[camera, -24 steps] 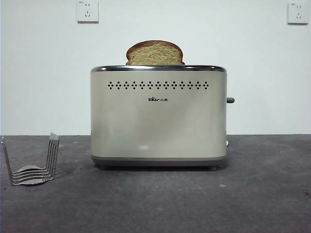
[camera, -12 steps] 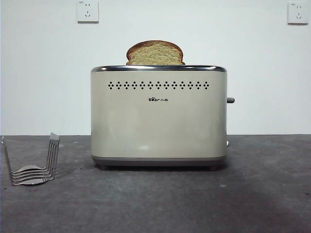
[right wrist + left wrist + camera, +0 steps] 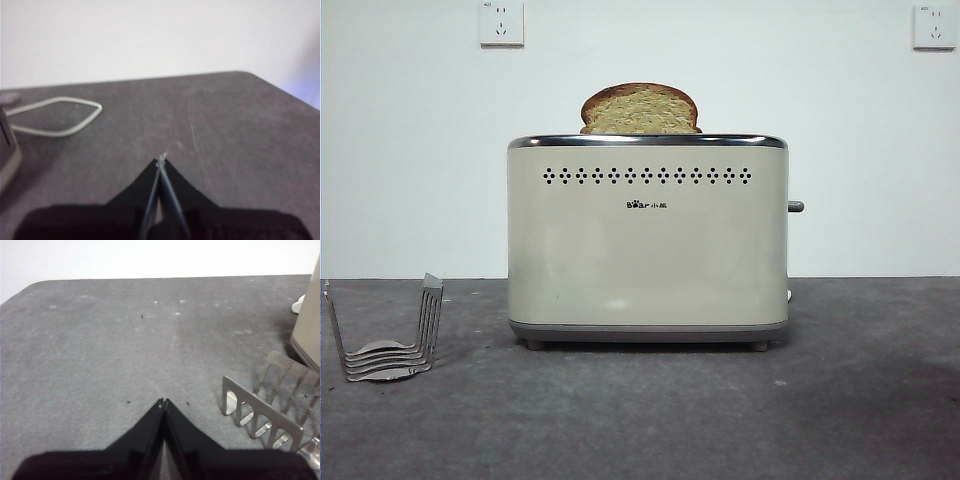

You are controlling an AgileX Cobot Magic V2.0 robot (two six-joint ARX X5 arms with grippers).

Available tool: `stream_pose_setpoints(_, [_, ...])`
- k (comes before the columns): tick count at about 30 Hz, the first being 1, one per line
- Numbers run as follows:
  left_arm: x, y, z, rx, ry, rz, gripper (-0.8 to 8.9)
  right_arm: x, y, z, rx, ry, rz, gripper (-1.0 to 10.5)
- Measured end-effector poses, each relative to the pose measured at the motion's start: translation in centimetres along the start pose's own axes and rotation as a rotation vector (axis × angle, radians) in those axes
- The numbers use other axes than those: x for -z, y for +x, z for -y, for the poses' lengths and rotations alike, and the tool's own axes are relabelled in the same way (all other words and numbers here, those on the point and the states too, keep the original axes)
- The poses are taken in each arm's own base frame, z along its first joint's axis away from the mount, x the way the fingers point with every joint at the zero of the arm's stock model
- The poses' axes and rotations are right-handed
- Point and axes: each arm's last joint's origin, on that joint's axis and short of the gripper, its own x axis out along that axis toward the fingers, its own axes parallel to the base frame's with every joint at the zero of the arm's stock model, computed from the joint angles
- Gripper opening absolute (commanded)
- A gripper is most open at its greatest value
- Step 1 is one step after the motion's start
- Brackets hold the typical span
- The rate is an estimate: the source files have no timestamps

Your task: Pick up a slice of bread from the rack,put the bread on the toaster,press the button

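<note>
Bread: I see the slice of bread [image 3: 640, 110] standing upright in the toaster [image 3: 647, 240], its domed top above the chrome rim. The button [image 3: 795, 207] sticks out at the narrow end. The rack [image 3: 386, 333] stands apart, empty. Left gripper [image 3: 163, 402] and right gripper [image 3: 161, 160] have jaws closed on nothing, above the table [image 3: 100, 340].

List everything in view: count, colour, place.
toaster: 1, cream with chrome rim, mid table.
bread: 1 slice, tan with brown crust, upright in the toaster's top, domed part showing.
button: 1, dark grey, on the toaster's narrow end.
rack: 1, silver wire, on the table beside the toaster, holding no bread.
cable: 1, white, looped on the table.
sockets: 2, white, on the wall.
table: 1, dark grey.
left gripper: black, shut, above the table near the rack.
right gripper: black, shut, above the table.
</note>
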Motion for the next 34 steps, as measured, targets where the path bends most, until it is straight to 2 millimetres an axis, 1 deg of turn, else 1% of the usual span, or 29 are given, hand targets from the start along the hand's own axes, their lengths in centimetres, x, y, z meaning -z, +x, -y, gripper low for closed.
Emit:
stream_pose_setpoints(4, [0.02,0.01,0.0,0.0,0.0,-0.002,-0.03,0.83,-0.15,0.11,-0.003,-0.023,-0.084,0.0])
stream_pose_setpoints(13, [0.1,0.09,0.0,0.0,0.001,-0.015,-0.03,0.89,-0.17,-0.1,-0.084,-0.063,-0.09,0.0])
stream_pose_setpoints(34, [0.1,0.09,0.0,0.0,0.001,-0.015,-0.03,0.89,-0.17,-0.09,-0.08,-0.056,-0.09,0.0])
